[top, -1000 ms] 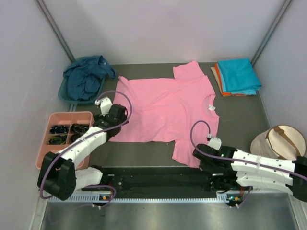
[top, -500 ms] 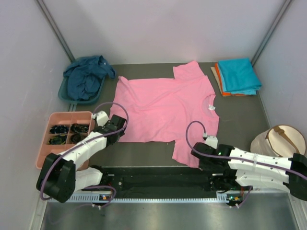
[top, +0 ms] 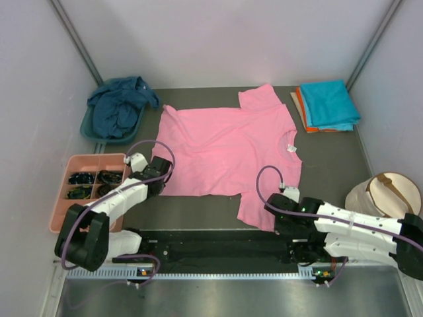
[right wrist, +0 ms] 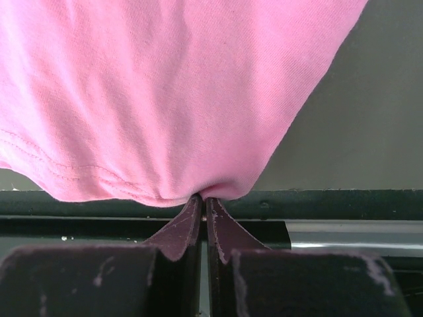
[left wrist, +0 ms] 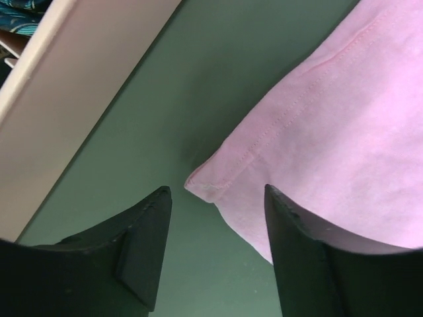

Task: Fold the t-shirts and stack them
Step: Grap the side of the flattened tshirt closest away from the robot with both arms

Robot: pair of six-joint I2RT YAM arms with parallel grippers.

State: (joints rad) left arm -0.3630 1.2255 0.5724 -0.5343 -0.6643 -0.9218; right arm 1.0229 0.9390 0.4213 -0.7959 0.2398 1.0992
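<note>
Right gripper (right wrist: 203, 198) sits at the near edge of the dark green table (top: 198, 210), its jaws pressed together on the hem of the near sleeve of the bright pink cotton t-shirt (top: 231, 148). The pinch takes only a small bunch of cloth at the very edge, so a hard pull could let it slip free or drag it over the black metal rail (top: 218, 246) just beside it.

Further left, the left gripper (left wrist: 218, 198) stands with its jaws apart around the shirt's bottom hem corner, which lies flat on the table between them, unclamped. Coming together too high, the jaws may miss the thin corner. The salmon-pink plastic compartment tray (top: 63, 198) is just beside this arm, and a wide swing could knock it.

With one side held and the other loose, a lift would skew the shirt, which is spread across the middle of the table, and the fold would come out crooked.

At the far left corner a crumpled dark navy t-shirt (top: 119, 109) fills the teal plastic basin (top: 88, 127). At the far right corner a folded turquoise t-shirt (top: 327, 102) lies on a folded orange t-shirt (top: 302, 109), and a carelessly dropped shirt could push that stack askew.
</note>
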